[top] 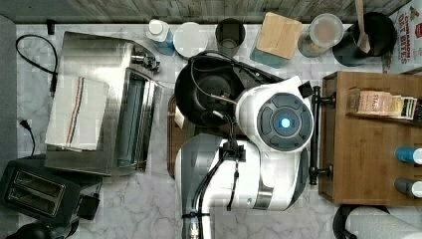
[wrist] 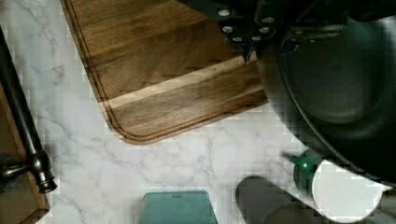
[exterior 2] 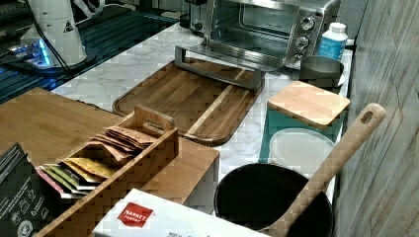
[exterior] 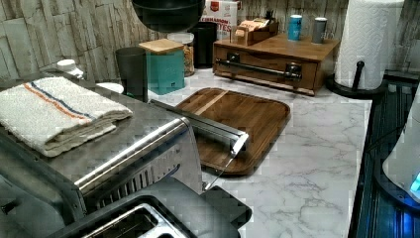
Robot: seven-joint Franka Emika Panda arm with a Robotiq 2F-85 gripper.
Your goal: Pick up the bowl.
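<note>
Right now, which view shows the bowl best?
The wrist view: the bowl shows rim and inside, held up over the cutting board. The top view has its edge beside the arm; the left view has its underside.

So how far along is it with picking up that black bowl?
The lift looks done. In the left view the bowl hangs high above the wooden tray, which lies bare on the counter. The wrist view shows the gripper at the bowl's rim, apparently clamped on it, with the tray far below. In hand: carrying it aloft. Nothing obvious is left beyond keeping the hold.
</note>
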